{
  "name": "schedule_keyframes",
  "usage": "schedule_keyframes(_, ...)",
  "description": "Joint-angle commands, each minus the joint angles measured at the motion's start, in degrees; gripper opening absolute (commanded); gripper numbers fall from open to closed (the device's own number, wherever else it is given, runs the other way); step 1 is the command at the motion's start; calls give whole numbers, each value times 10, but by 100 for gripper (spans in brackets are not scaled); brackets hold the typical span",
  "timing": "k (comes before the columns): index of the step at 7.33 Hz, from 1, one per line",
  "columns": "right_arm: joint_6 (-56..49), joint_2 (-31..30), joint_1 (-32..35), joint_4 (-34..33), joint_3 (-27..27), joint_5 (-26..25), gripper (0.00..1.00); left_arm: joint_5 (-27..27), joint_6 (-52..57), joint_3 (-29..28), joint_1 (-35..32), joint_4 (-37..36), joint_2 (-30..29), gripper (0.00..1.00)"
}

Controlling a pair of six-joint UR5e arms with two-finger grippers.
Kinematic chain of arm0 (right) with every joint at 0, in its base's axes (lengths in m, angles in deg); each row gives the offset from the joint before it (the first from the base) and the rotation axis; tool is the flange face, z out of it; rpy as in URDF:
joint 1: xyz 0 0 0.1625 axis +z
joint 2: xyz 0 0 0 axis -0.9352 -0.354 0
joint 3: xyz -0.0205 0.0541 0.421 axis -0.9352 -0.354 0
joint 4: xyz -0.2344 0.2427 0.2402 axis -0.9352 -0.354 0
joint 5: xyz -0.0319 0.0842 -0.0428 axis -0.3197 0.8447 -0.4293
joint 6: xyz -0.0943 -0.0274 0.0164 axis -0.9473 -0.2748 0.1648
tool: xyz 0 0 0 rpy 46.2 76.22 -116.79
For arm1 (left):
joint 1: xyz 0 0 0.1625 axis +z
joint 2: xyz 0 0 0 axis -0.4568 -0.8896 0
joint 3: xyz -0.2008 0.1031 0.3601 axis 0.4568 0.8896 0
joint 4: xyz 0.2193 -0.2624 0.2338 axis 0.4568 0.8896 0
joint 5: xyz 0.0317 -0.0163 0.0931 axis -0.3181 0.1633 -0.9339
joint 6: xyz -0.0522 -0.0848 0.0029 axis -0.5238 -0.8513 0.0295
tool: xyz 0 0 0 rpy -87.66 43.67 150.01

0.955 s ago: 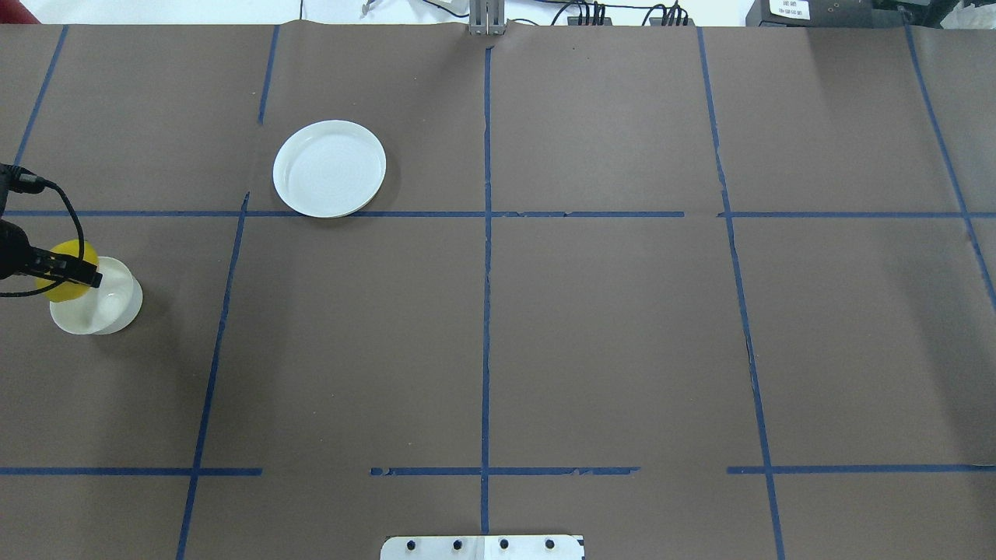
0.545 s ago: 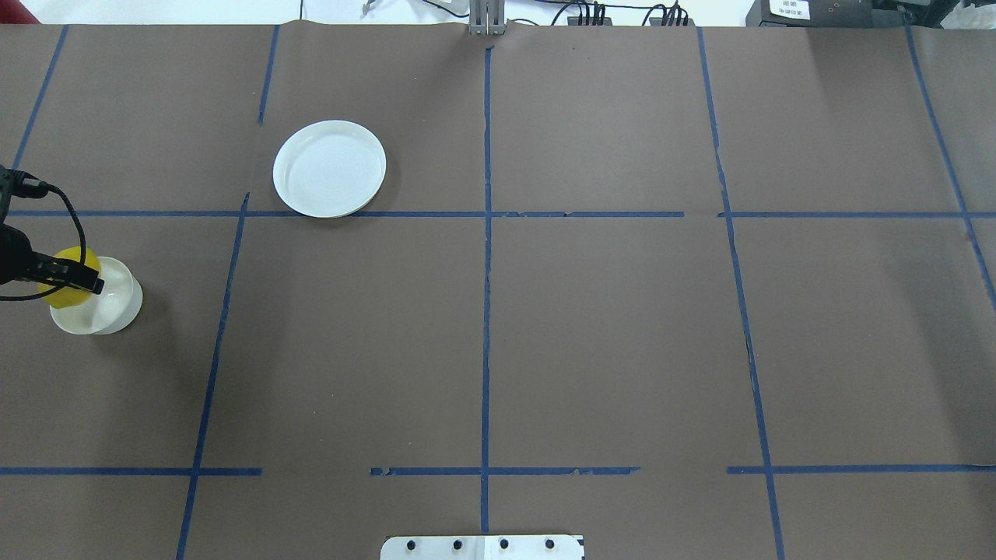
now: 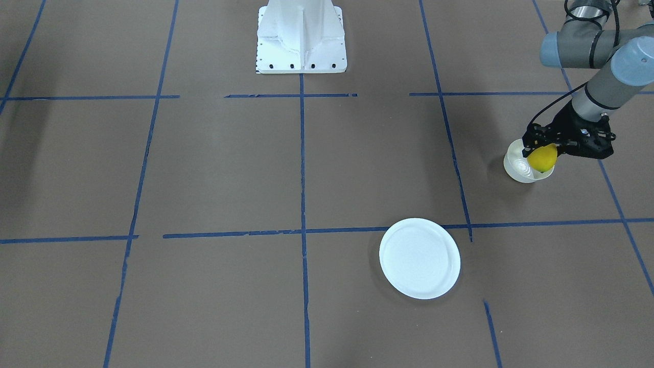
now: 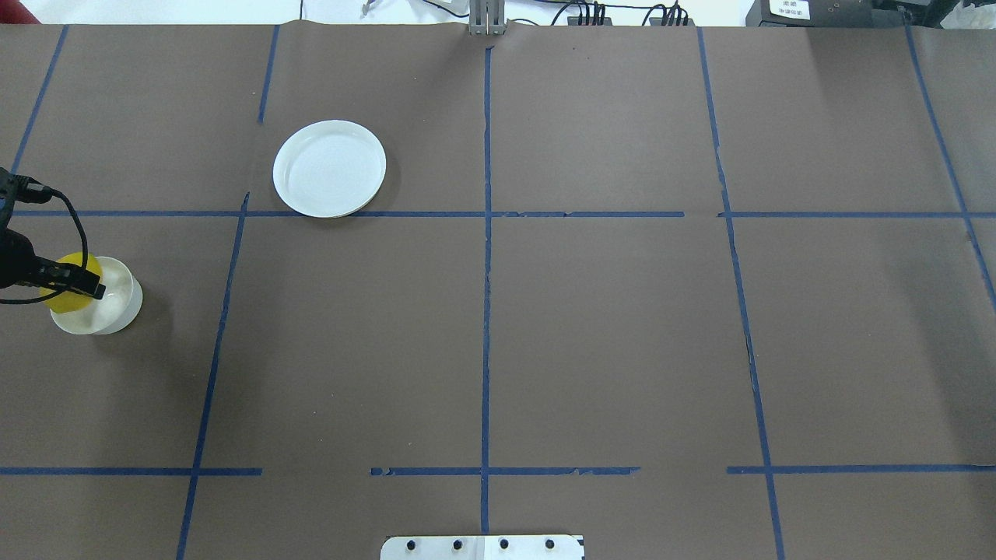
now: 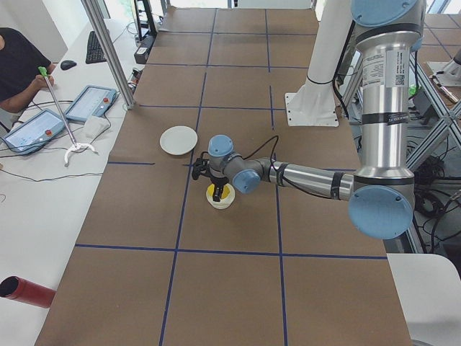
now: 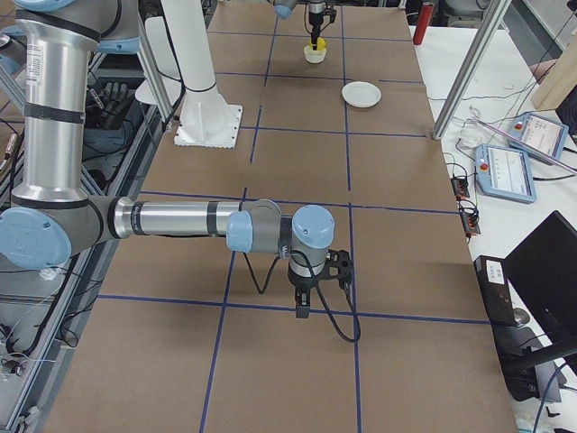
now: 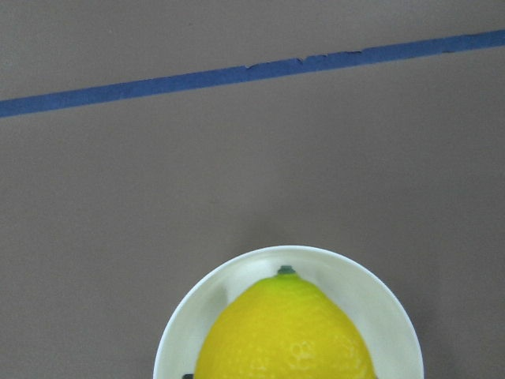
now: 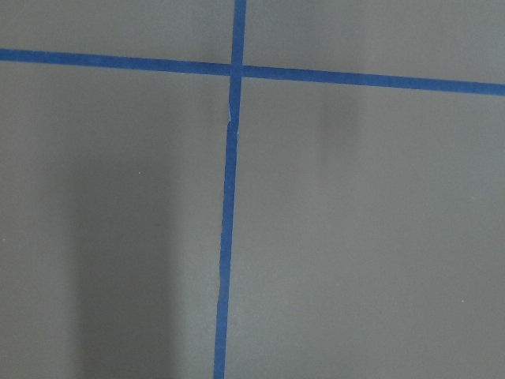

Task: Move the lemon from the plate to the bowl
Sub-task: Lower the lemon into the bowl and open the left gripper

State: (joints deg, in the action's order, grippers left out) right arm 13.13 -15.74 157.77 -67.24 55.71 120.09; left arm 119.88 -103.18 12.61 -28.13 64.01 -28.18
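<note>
Left gripper [image 3: 541,149] is clamped on the lemon [image 3: 542,159], one finger on each side of its belly, dark green tip pointing away from the wrist in the left wrist view. Lemon sits in the mouth of the bowl [image 3: 513,166], over the side nearer the arm; can't tell if it touches the bowl floor or rim. Bowl is on the robot's left. The plate [image 3: 419,258] is bare and well apart from the bowl, further out across the desk.

Handling, my read: the lemon is light, firm and rounded with a waxy skin, so it can roll or squirt out under an off-centre squeeze. Best hold is across the widest middle, not the tapered ends. Not fragile, a short drop is fine. The bowl looks small and light and could tip or slide if bumped.

Right gripper [image 6: 302,307] hangs low over bare desk far away; open or closed, cannot tell.
</note>
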Motion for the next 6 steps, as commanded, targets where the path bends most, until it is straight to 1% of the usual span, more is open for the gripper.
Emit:
schedule_keyframes(1,0,0,0,0,0,0,100,0,2,0,0,1,0,78)
schedule_keyframes(2,0,0,0,0,0,0,100,0,5,0,0,2,1,96)
schedule_keyframes(3,0,0,0,0,0,0,100,1,5,0,0,4,3,100)
schedule_keyframes(5,0,0,0,0,0,0,100,62,5,12,-8,2,15,100)
schedule_keyframes(6,0,0,0,0,0,0,100,63,6,34,-13,-4,34,100)
